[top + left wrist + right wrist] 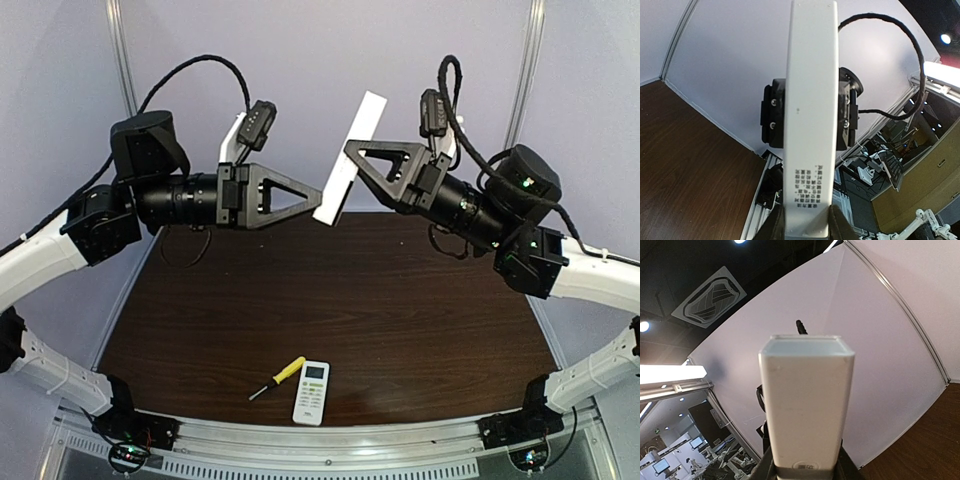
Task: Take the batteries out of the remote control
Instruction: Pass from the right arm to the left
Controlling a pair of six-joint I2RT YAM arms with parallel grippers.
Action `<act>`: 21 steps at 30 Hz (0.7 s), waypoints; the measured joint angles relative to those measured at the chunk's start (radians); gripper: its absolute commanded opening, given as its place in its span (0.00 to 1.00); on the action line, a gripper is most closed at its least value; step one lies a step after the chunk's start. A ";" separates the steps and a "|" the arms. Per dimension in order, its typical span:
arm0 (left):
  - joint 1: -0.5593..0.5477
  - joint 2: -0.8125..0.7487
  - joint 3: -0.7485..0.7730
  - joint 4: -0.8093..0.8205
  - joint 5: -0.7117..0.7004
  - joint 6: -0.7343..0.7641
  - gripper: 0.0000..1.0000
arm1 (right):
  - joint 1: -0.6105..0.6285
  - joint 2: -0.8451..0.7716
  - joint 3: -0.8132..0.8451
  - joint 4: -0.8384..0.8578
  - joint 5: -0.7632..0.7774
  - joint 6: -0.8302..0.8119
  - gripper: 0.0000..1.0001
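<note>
Top view shows one long white remote [365,120] tilted in mid-air over the far surface [400,300], clamped low by the left end effector [320,196] and higher by the right end effector [347,148]. At the near edge lie one yellow screwdriver [279,377] and one shorter remote [312,392]. Left wrist view shows two fingers [772,226] pressed against the remote's sides. Right wrist view shows two fingers [763,470] gripping likewise.

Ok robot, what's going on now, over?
Left gripper, right gripper shut on long white remote, midair. Batteries not in sight. Yellow screwdriver, small remote on table below.

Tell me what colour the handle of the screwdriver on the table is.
Yellow. The screwdriver handle shows best in the top external view.
</note>
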 measured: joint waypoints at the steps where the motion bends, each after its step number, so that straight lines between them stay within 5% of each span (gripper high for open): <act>1: 0.000 0.000 0.000 0.000 0.000 -0.001 0.23 | 0.000 0.000 0.000 0.000 0.000 0.000 0.00; 21: 0.003 0.068 0.107 0.014 -0.002 0.003 0.24 | 0.064 -0.017 -0.030 -0.015 0.026 -0.008 0.00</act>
